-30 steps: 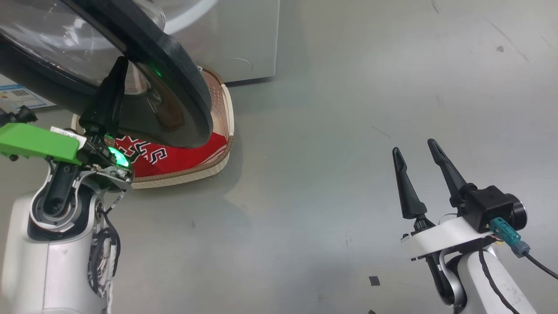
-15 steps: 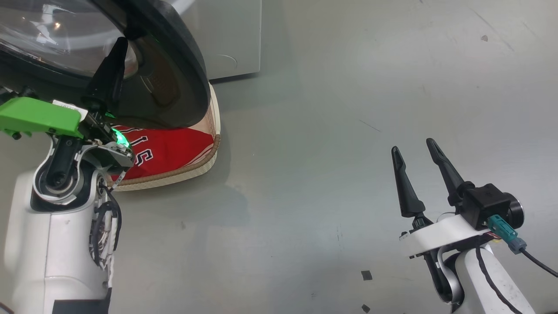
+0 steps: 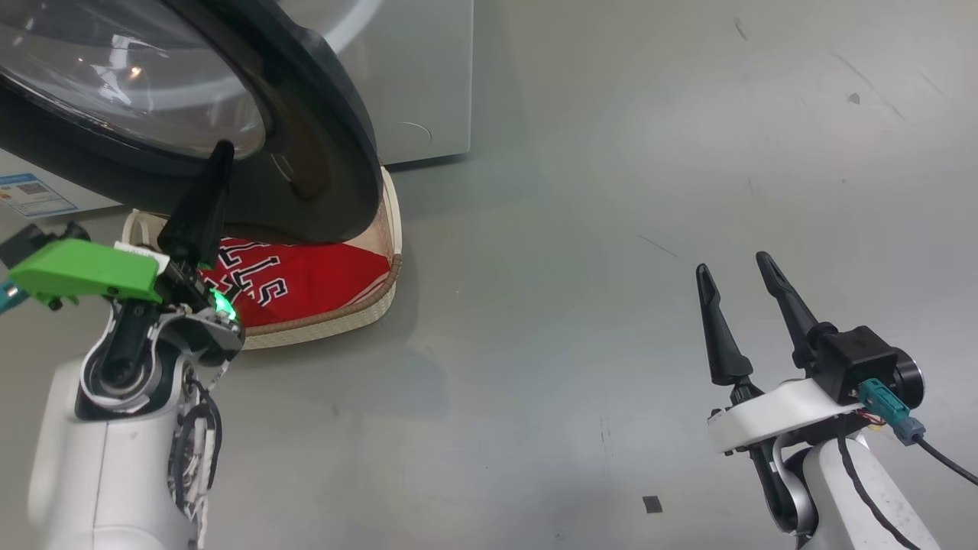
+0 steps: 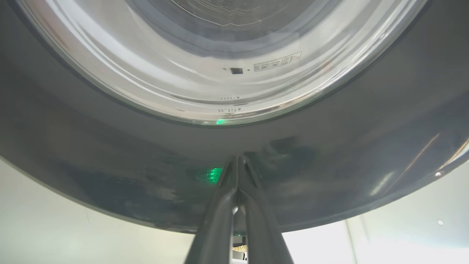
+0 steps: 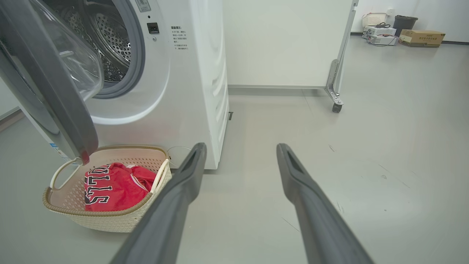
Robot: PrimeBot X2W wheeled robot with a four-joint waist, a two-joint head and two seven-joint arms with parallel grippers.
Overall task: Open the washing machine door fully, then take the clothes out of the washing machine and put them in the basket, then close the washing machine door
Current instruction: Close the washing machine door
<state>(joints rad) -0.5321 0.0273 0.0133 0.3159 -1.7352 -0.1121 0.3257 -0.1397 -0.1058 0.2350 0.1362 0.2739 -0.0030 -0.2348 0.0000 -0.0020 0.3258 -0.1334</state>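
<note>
Glossy black-rimmed round door [image 3: 321, 153] at left claw [image 4: 238, 161] tips | pinched shut, empty, likely for pushing | right claw [image 5: 241, 146] spread, idle | red jersey [image 5: 113, 187] in cream perforated basket [image 5: 110, 218] ahead-left

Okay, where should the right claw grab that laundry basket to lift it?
Probably the white side handle nearest the right claw, approached from the open floor side: it arches clear of the basket rim, while the washing machine door overhangs the far handle.

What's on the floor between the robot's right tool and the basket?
Just bare grey floor between the right tool and the basket, seen in the head view.
</note>
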